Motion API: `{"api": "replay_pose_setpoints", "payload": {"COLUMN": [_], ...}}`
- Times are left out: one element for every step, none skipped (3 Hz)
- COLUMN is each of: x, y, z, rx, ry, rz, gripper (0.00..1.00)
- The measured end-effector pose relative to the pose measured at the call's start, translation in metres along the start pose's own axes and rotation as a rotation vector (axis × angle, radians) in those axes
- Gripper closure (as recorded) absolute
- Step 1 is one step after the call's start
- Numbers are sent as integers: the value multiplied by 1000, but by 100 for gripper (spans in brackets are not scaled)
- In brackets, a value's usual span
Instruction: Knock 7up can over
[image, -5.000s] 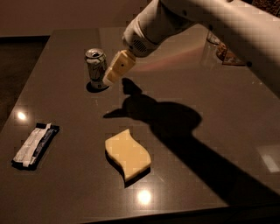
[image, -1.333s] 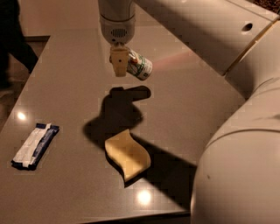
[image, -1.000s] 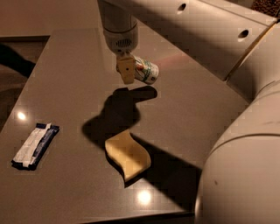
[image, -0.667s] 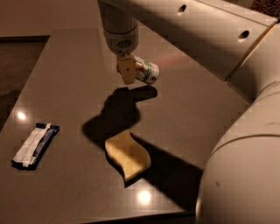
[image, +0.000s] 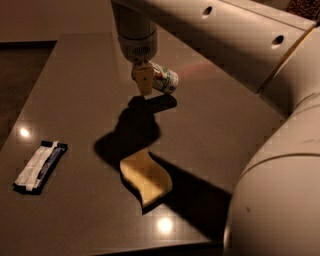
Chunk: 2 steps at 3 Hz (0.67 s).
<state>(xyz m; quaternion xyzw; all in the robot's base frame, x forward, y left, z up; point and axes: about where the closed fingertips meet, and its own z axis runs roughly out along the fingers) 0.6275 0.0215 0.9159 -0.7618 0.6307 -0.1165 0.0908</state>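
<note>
The 7up can (image: 166, 78) is held on its side above the dark table (image: 75, 90), far of the middle, with its silver end pointing right. My gripper (image: 144, 81) hangs from the white arm straight down and sits right against the can's left end. The gripper hides part of the can's left end. Their shadow falls on the table just in front of them.
A wavy yellow sponge (image: 146, 177) lies near the table's front middle. A black and white wrapped packet (image: 40, 166) lies at the front left. The white arm (image: 225, 45) and my body (image: 280, 200) fill the right side. The table's front edge runs along the bottom.
Five seconds ago the can stood upright at the far left beside the gripper. It is now held on its side. Over the last second the gripper and can have shifted slightly left.
</note>
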Motion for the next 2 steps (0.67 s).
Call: {"api": "replay_pose_setpoints", "payload": {"x": [0,0], "y": [-1,-1], "z": [0,0], "rx": [6,6], "ry": [-3,-3], "rz": [0,0], "gripper": [0,0]}}
